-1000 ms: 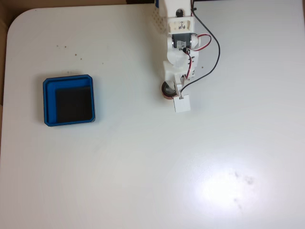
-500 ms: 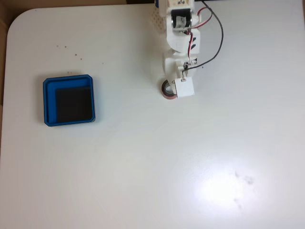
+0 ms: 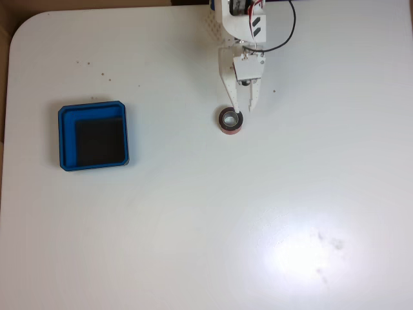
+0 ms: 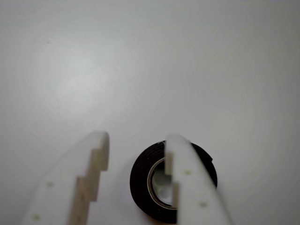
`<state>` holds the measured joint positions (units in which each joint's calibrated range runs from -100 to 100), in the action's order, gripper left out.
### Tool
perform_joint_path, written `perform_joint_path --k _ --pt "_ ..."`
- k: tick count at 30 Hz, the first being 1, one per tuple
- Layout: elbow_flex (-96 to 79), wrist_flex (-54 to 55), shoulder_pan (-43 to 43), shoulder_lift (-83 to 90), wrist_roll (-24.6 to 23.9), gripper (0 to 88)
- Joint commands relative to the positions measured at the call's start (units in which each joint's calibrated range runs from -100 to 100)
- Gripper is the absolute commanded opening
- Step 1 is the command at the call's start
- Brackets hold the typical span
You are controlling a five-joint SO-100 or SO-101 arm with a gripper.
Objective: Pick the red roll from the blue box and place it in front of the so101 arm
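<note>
- Wrist view, nearest: the gripper (image 4: 136, 140) has its two white fingers spread apart with bare table between them; the jaws are open and clasp nothing.
- The finger on the right of this view (image 4: 187, 178) crosses in front of the red roll (image 4: 143, 180), which here looks dark, with a pale inner core. The roll lies flat on the table (image 4: 150, 61), partly in the gap and partly behind that finger; whether the finger touches it I cannot tell.
- The stepped finger on the left of this view (image 4: 84, 178) stands clear of the roll.
- Fixed view: the so101 arm (image 3: 240, 39) reaches in from the top edge, red and black wires looped at its upper part, gripper (image 3: 242, 110) pointing down the picture.
- The red roll (image 3: 229, 121) lies flat on the white table (image 3: 206, 226) right at the fingertips, its centre hole facing up.
- Farther off, well apart to the left of this view: the blue box (image 3: 93, 136), resting flat, its black floor bare.
</note>
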<state>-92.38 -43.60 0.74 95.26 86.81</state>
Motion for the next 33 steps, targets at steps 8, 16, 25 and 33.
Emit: perform_joint_path --k 8,16,25,33 --pt "-7.5 0.3 0.2 3.3 0.4 10.9" --pt "-7.4 0.0 -0.1 3.2 0.6 10.9" --pt "-7.4 0.0 -0.1 3.2 0.6 6.2" --pt "-7.4 0.0 0.0 3.3 0.3 0.7"
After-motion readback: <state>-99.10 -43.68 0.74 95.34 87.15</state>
